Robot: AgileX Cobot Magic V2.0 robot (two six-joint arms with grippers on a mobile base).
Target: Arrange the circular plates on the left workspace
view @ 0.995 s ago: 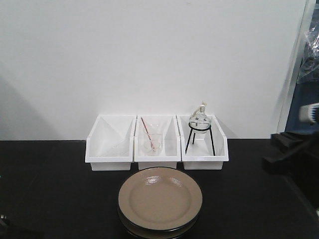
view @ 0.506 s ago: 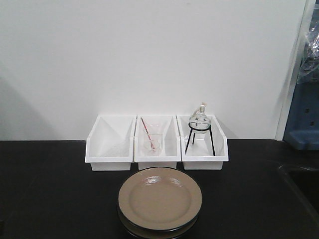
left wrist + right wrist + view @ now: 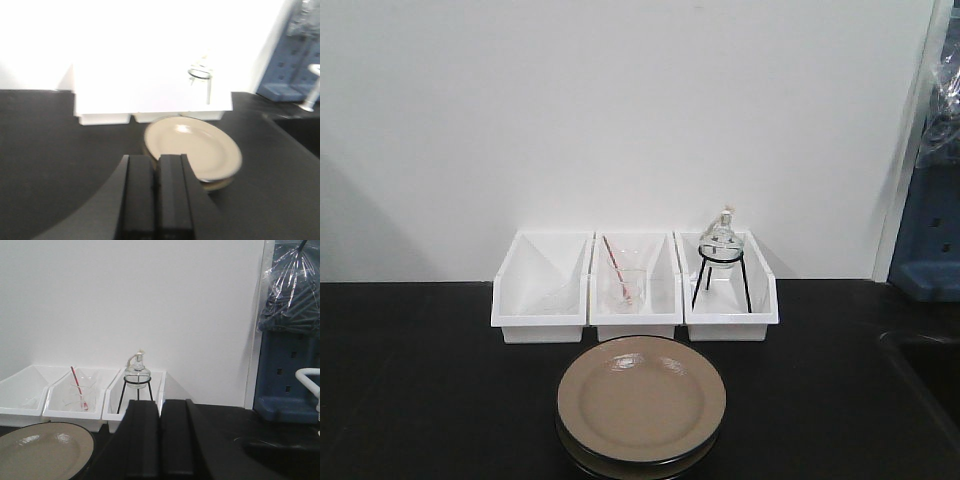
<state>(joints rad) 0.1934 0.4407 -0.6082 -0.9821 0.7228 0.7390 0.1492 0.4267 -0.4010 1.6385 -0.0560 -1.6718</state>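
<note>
A: Where do the circular plates (image 3: pixel 641 404) sit?

B: Stacked one on the other on the black bench (image 3: pixel 430 390), just in front of the middle white bin (image 3: pixel 635 296), near the front edge. Take that bin as the landmark: the bare stretch of bench to its left is where they should end up.

A: How would they handle?

B: I'd judge them stiff and fairly heavy for their size, glossy, so likely slippery, and chippable if knocked. The flat tan top gives nothing to pinch; the dark rim is the only hold. The top plate's edge overhangs the lower one slightly, which should let a finger slip beneath it.

A: And the jaws?

B: The left gripper (image 3: pixel 155 172) is held raised, well back from the stack, jaws drawn narrow with only a slit between them, holding nothing. The right gripper (image 3: pixel 160 415) hangs to the right of the bins, jaws likewise nearly together and empty. Either would need to widen before taking the rim.
</note>
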